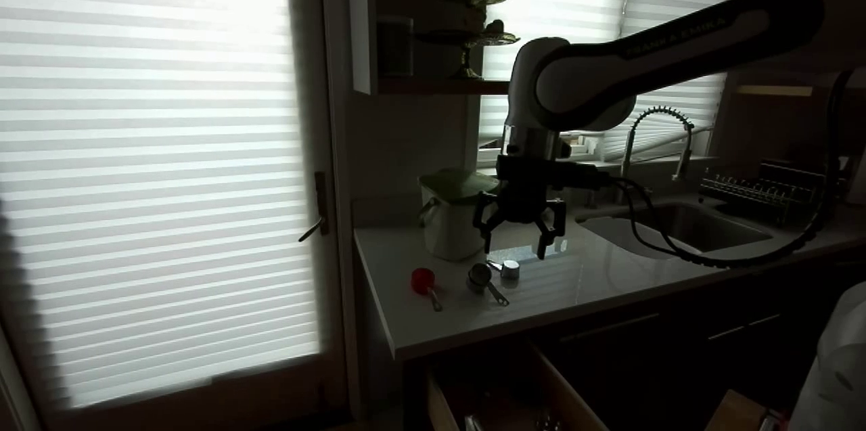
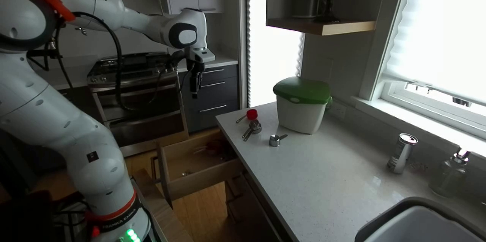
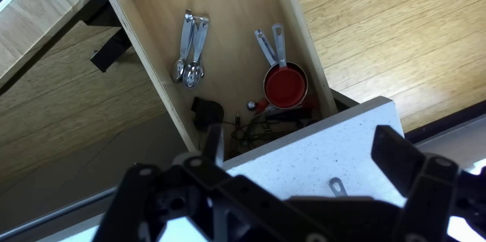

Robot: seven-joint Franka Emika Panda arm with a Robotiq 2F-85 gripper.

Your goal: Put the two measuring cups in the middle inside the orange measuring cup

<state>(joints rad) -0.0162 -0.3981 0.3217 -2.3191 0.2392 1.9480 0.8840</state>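
The pale bench (image 2: 315, 181) lies lower than the pincer (image 1: 515, 252), as does a pulled-out wooden drawer (image 3: 228, 37), and in an exterior view a white bin (image 1: 450, 231) with a green lid (image 1: 454, 183) stands partly hidden behind the pincer. The pincer itself hangs spread, its fingertips (image 1: 543, 247) well apart. Below its level, on the bench, sit the orange measuring cup (image 2: 252, 114), red to the eye, then the two measuring cups (image 2: 255, 126), clustered together in the middle, and past them a lone metal measuring cup (image 2: 274, 141).
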